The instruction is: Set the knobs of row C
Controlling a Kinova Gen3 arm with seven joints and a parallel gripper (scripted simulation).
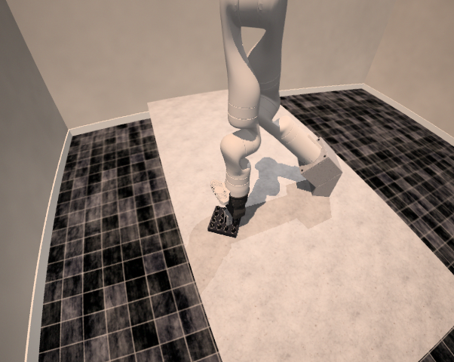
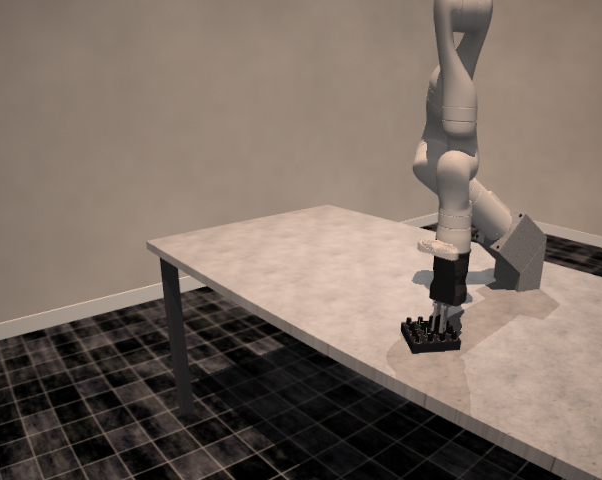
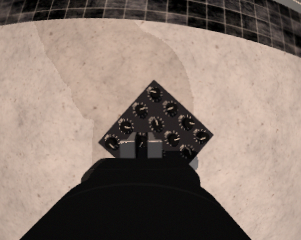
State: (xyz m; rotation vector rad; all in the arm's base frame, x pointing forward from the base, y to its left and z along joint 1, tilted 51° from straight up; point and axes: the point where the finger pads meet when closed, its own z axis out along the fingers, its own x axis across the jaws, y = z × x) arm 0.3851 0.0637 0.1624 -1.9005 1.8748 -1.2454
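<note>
Gripper (image 2: 440,321), fingers narrowed and clamped on a knob (image 3: 142,139) of the black knob box (image 2: 429,338), which stands lower right of centre near the table (image 2: 301,258) edge.

A pale, marbled table (image 2: 311,258) stands on slim dark legs (image 2: 176,330), its top mottled in light and darker beige patches. Around it lies a floor of dark tiles (image 1: 110,241) with thin pale grout lines, streaked grey. Plain beige walls (image 2: 187,103) close the room, and a light skirting board (image 1: 106,122) runs along their foot where they meet the floor.
</note>
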